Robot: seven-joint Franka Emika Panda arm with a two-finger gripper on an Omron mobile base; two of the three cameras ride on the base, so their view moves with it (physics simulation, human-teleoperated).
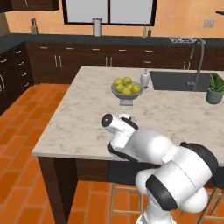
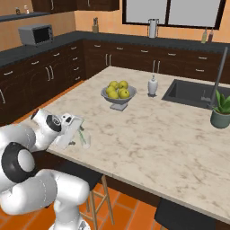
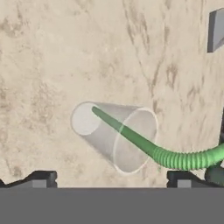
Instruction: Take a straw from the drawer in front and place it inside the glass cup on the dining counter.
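— Any brand, label or writing to read?

— None that I can make out. The white dispenser bottle (image 2: 152,85) beside the sink (image 2: 191,93) and the microwave (image 2: 36,34) at the upper left of the right base view are too small to show lettering.

— Where is the straw?

— In the hand view the straw (image 3: 131,135) stands inside the glass cup (image 3: 116,135), its straight end touching the cup's bottom at left of centre and its ribbed, bent part leaning over the rim toward the right edge of the frame. The cup stands on the dining counter (image 3: 65,52).

— And relative to the jaws?

— The gripper (image 3: 111,179) sits at the bottom of that frame, its two dark tips wide apart, one at the lower left, one at the lower right. The cup lies between and just above them; the straw's ribbed end passes above the right tip. Nothing is clamped.

— From the base?

— In the right base view the cup (image 2: 84,138) is near the counter's lower left edge, just beside the hand, with the fruit bowl (image 2: 117,95) well apart toward the upper centre.
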